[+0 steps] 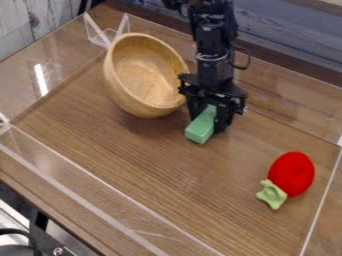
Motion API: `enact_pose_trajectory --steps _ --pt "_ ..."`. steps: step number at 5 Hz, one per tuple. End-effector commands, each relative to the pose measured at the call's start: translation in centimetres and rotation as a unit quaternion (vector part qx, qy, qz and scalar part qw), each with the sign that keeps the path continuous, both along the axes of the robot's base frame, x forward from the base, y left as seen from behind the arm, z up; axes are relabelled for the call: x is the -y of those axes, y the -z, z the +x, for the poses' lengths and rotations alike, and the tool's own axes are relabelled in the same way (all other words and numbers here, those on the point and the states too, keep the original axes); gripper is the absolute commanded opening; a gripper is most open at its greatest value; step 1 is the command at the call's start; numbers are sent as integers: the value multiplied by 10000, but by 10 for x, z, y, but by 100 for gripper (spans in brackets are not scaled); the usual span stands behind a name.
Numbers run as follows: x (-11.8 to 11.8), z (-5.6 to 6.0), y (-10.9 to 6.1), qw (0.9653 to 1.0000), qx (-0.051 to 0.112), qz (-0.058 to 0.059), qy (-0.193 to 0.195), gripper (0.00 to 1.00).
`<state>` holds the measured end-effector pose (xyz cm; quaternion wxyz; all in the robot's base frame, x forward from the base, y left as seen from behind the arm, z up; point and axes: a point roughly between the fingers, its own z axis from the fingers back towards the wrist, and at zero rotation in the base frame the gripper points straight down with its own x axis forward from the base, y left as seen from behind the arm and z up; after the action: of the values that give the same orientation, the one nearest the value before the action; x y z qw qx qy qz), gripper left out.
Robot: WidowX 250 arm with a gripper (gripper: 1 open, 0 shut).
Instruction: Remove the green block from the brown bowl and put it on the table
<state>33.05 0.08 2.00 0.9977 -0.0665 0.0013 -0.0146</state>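
The green block (201,129) is a small green bar, held tilted just right of the brown bowl (139,74), with its lower end at or just above the table (120,170). My gripper (211,118) comes down from the black arm above and is shut on the block's upper end. The light wooden bowl is tipped, its pale inside facing the camera, and nothing shows in it. The gripper's fingers stand close to the bowl's right rim.
A red toy fruit (293,171) with a pale green leaf (273,196) lies at the front right. Clear acrylic walls (54,185) run round the tabletop's edges. Bare wood stretches in front of the bowl and block.
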Motion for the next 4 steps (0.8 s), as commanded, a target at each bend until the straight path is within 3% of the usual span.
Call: enact_pose_trajectory --steps 1,3,4 --pt "-7 8 -9 9998 176 9 -110 0" --pt "-9 9 -8 9997 154 1 -174 0" --pt "-9 10 -11 9997 148 5 -208 100"
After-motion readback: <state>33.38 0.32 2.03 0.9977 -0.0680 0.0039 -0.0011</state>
